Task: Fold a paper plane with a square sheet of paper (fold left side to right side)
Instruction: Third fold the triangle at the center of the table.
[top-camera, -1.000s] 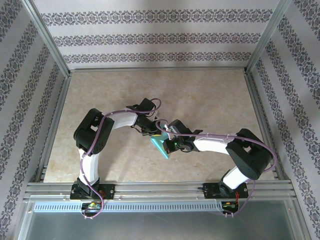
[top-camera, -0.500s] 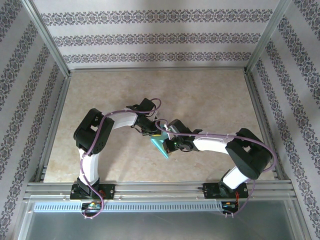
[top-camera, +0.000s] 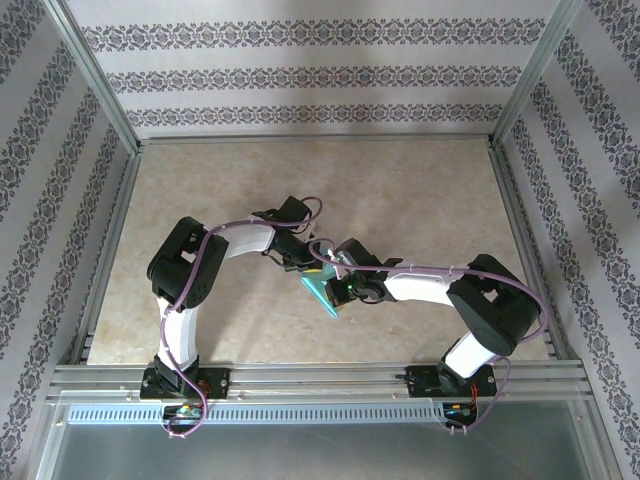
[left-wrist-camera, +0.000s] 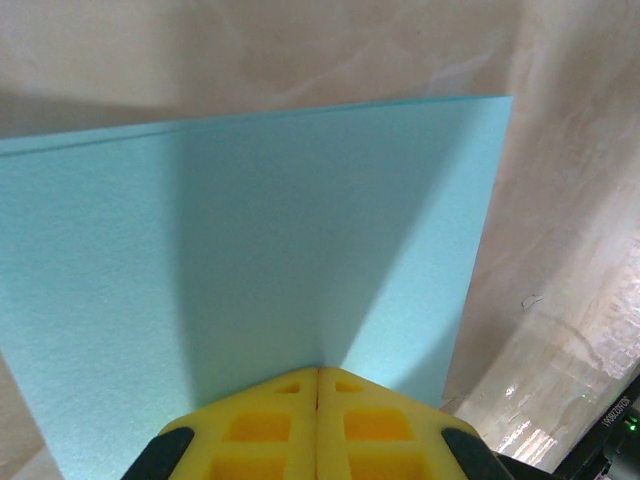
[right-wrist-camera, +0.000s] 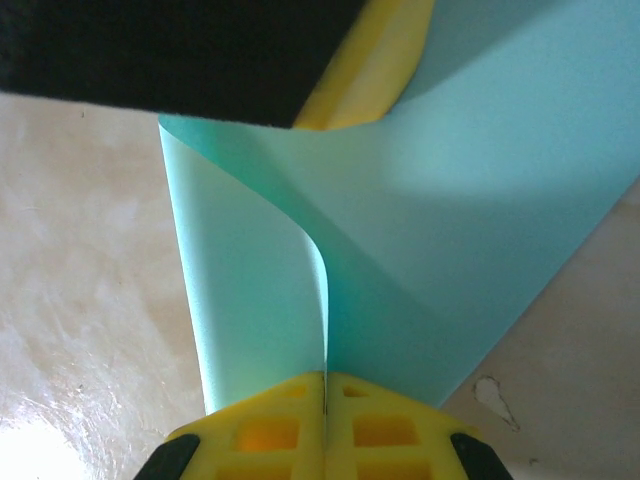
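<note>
Jaws closed on both arms. Left gripper (left-wrist-camera: 318, 378) pinches one edge of the square sheet of paper (left-wrist-camera: 250, 230), which fans out flat ahead of its yellow pads. Right gripper (right-wrist-camera: 326, 380) pinches another edge, where the paper bends into a loose curl rising from the fingertips. Sheet sits between the two grippers over the middle of the table (top-camera: 420, 190), tilted, one corner pointing toward the near edge. Can't tell if that corner touches the surface.
</note>
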